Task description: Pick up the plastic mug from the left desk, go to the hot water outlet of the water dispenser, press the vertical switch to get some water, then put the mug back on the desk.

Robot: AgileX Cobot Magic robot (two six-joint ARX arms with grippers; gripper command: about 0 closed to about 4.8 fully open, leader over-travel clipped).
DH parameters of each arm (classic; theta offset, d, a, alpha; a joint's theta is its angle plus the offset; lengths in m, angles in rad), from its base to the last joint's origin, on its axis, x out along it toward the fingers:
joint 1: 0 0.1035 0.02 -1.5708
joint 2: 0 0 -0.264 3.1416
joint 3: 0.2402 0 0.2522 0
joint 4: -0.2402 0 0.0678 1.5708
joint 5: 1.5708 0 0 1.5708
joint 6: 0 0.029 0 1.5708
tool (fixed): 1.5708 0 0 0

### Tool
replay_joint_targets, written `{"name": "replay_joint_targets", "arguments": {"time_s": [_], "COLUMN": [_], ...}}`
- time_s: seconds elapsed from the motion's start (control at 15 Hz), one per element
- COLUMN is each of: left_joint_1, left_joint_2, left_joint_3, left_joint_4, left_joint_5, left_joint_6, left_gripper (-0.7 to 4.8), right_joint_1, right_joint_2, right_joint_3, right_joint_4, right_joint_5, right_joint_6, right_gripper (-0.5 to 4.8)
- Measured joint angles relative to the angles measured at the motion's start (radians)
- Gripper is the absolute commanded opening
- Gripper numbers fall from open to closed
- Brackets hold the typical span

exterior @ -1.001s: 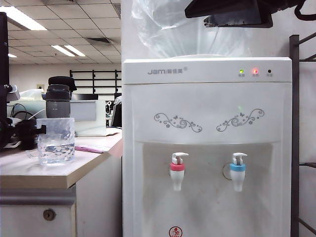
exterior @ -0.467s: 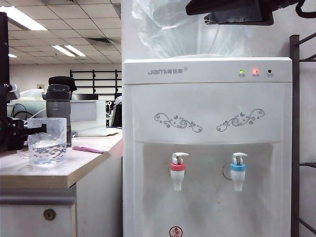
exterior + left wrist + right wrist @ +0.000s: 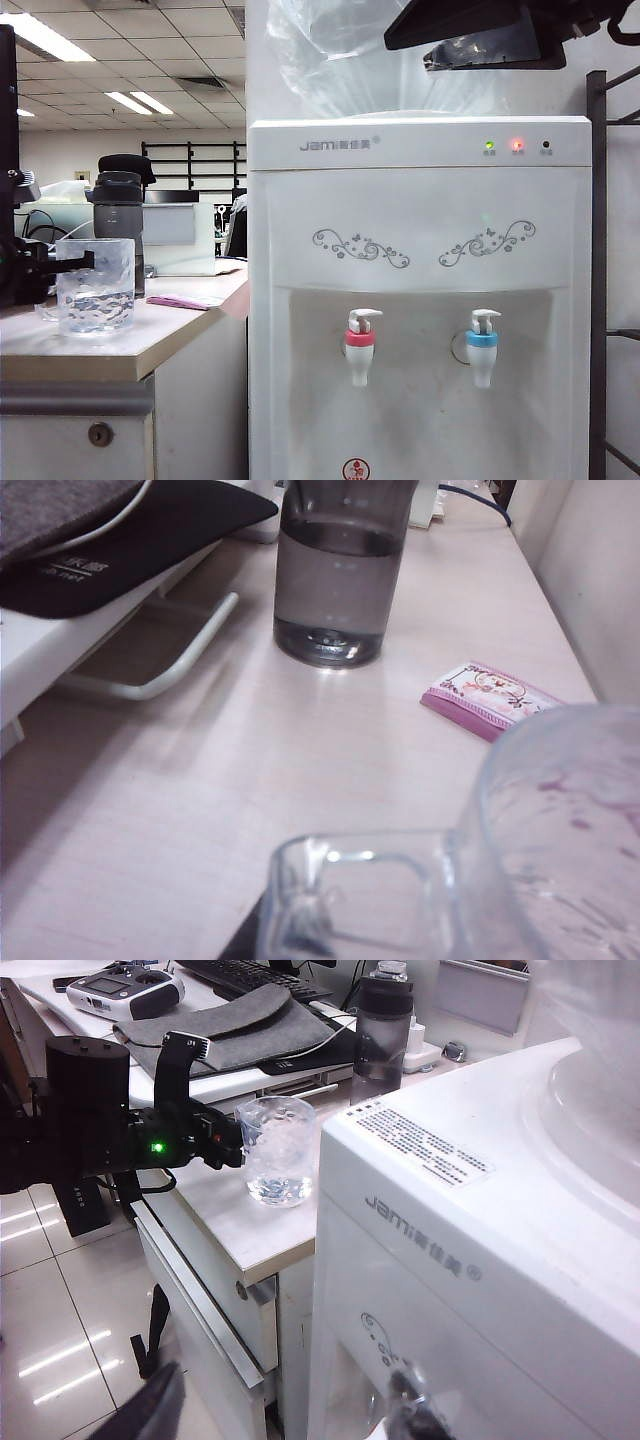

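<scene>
The plastic mug (image 3: 97, 286), clear and partly filled with water, stands on the left desk (image 3: 110, 358). My left gripper (image 3: 80, 262) reaches in level from the left and is shut on the mug's loop handle (image 3: 350, 895). In the right wrist view the same gripper (image 3: 228, 1147) meets the mug (image 3: 278, 1150). My right gripper (image 3: 475, 38) hangs open high above the water dispenser (image 3: 420, 200), holding nothing. The hot water outlet (image 3: 359, 348) with its red collar and the vertical switch (image 3: 364, 318) are free.
A dark grey bottle (image 3: 119, 205) stands just behind the mug. A pink packet (image 3: 490, 695) lies beside it on the desk. The blue-collared tap (image 3: 481, 346) is right of the red one. A black metal rack (image 3: 597, 280) borders the dispenser's right side.
The left gripper has shut on the mug's handle, and the mug slid a little to the left on the desk. The right gripper tilted slightly overhead.
</scene>
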Motion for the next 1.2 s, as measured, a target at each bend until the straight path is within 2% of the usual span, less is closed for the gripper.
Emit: {"name": "replay_joint_targets", "arguments": {"time_s": [0.4,0.73,0.87,1.0,1.07,1.2], "left_joint_1": [-0.004,-0.021,-0.123,-0.188,-0.29,-0.366], "left_joint_2": [0.0,-0.147,-0.282,-0.342,-0.392,-0.41], "left_joint_3": [-0.003,-0.144,-0.29,-0.331,-0.348,-0.347], "left_joint_4": [0.032,0.051,0.048,0.047,0.047,0.052], "left_joint_5": [0.0,-0.007,-0.006,-0.008,-0.008,-0.006], "left_joint_6": [0.005,0.008,0.008,0.008,0.008,0.008], "left_gripper": [-0.05,-0.05,-0.05,-0.05,-0.05,-0.05], "right_joint_1": [0.011,0.012,0.011,0.011,0.011,0.011], "right_joint_2": [0.001,0.001,0.001,0.001,0.001,0.001], "right_joint_3": [0.0,0.0,0.0,0.0,0.0,0.0], "right_joint_4": [-0.051,-0.051,-0.055,-0.071,-0.102,-0.108], "right_joint_5": [0.039,0.04,0.06,0.062,0.062,0.062], "right_joint_6": [0.0,0.0,0.0,0.0,0.0,0.0], "right_gripper": [2.66,2.66,2.66,2.65,2.65,2.65]}}
